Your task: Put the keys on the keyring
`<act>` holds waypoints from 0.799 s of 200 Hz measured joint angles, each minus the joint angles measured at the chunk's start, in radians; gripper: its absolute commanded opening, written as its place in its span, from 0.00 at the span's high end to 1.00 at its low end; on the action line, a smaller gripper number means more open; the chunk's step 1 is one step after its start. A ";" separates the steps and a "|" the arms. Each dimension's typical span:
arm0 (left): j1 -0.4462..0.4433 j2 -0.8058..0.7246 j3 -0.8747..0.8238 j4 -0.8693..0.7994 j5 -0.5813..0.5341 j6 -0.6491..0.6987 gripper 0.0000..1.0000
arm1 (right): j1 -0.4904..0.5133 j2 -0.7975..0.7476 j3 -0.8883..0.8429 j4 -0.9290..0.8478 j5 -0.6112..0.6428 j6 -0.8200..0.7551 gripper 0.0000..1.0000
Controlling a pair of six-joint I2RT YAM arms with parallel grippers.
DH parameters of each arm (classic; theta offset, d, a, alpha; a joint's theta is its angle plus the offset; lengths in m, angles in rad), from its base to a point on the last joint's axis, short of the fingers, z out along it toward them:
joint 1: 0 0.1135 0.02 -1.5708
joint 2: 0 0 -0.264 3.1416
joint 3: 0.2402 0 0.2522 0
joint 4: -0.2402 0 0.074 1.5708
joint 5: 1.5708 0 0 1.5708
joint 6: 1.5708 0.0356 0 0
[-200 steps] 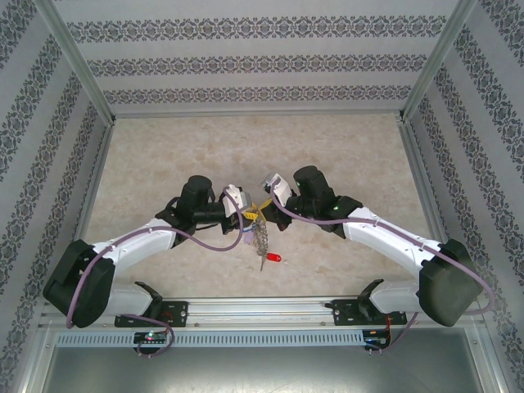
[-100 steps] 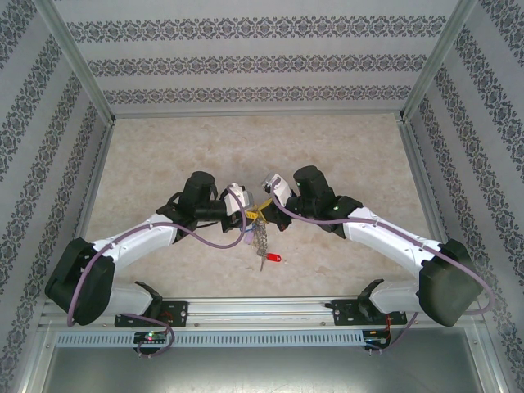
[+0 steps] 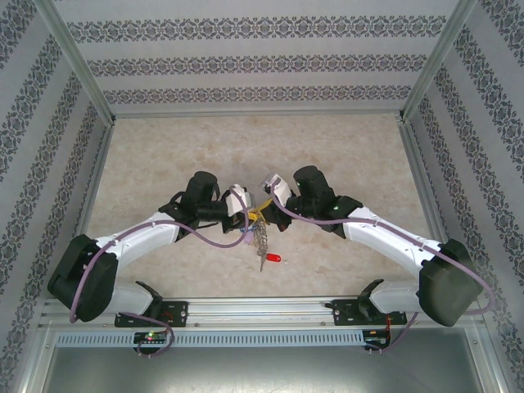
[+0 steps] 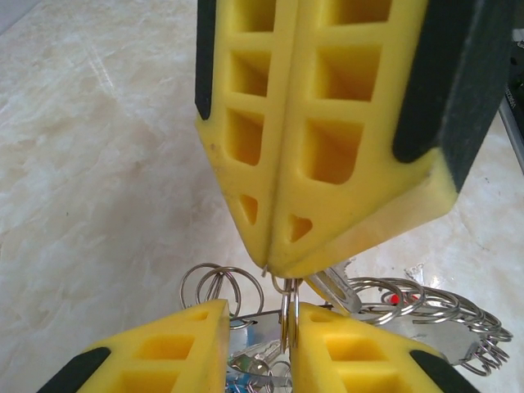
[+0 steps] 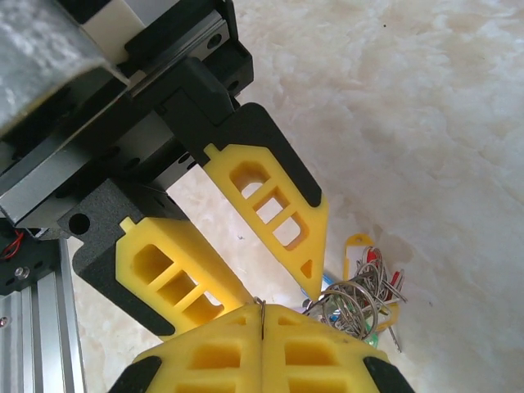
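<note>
The job is not done yet, I think. The right gripper has its fingers pressed together on a thin metal bit. The left gripper has its fingers apart. The keyring is in the middle of the frame, with a red tag just below. I cannot tell if that key is on.

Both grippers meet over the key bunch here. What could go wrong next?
1. The right gripper pinches a thin ring only at its very fingertips, so it could slip out.
2. The left gripper sits just under those tips, with the ring between its fingers. The foam fingers may collide.
3. The keyring lies tangled close beside them and could snag.
</note>
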State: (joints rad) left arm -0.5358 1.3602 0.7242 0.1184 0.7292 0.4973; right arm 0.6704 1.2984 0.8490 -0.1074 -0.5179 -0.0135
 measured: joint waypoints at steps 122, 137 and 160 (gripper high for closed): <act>-0.002 0.003 0.002 0.008 0.037 -0.012 1.00 | 0.002 0.000 0.006 0.000 -0.004 -0.003 1.00; -0.002 0.003 0.002 0.008 0.037 -0.014 1.00 | 0.002 0.000 0.006 0.000 -0.003 -0.005 1.00; -0.002 0.003 0.002 0.008 0.037 -0.014 1.00 | 0.002 0.003 0.006 -0.001 -0.003 -0.011 1.00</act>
State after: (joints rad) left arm -0.5377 1.3628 0.7261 0.1265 0.7662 0.4828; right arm 0.6720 1.3010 0.8555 -0.1085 -0.5209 -0.0242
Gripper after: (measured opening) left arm 0.043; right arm 0.059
